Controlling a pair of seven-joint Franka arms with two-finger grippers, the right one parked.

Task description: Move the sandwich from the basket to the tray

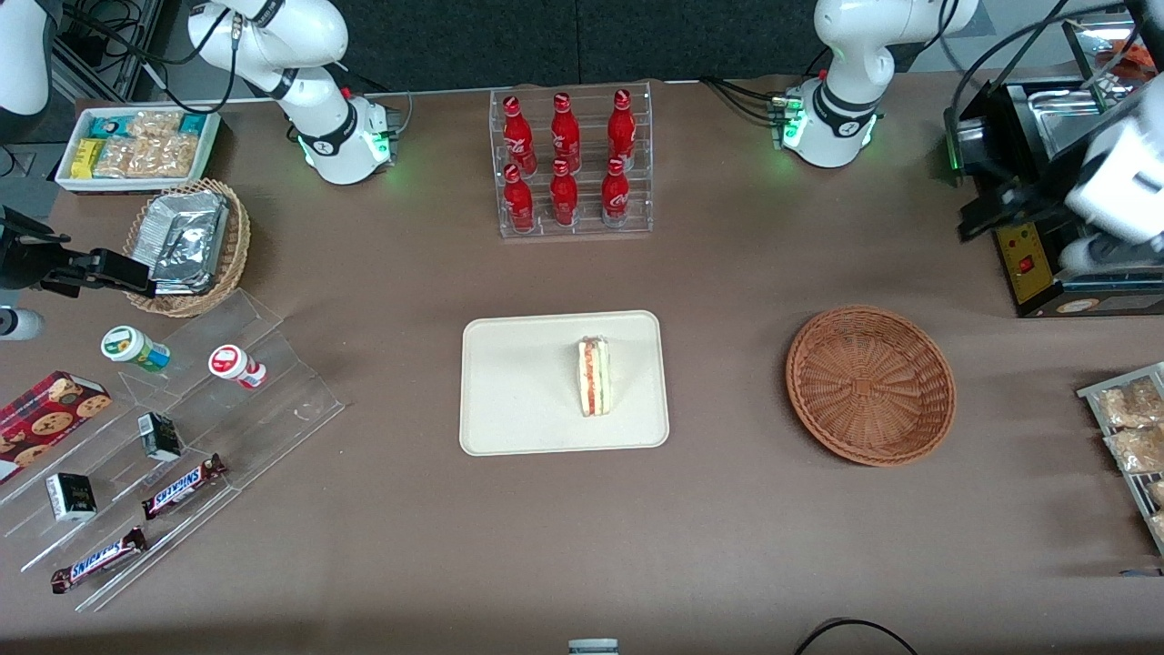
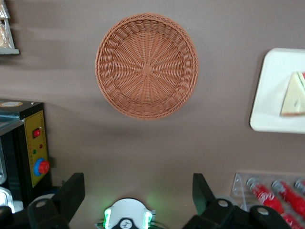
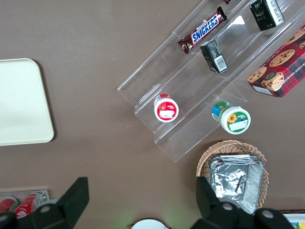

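Observation:
The sandwich (image 1: 596, 376) stands on the cream tray (image 1: 518, 382) in the middle of the table, its red-orange filling stripe facing up. It also shows in the left wrist view (image 2: 293, 95) on the tray (image 2: 271, 95). The reddish-brown wicker basket (image 1: 870, 384) sits beside the tray, toward the working arm's end, and holds nothing (image 2: 147, 66). My left gripper (image 1: 991, 207) is raised high above the table near the black machine, farther from the front camera than the basket. It is open and empty (image 2: 138, 183), its fingers (image 2: 71, 191) spread wide.
A clear rack of red bottles (image 1: 573, 164) stands farther from the front camera than the tray. A black machine (image 1: 1055, 264) and snack packets (image 1: 1132, 428) sit at the working arm's end. Acrylic shelves with snacks (image 1: 164, 437), a foil-packet basket (image 1: 186, 246) and a white snack box (image 1: 136, 146) lie toward the parked arm's end.

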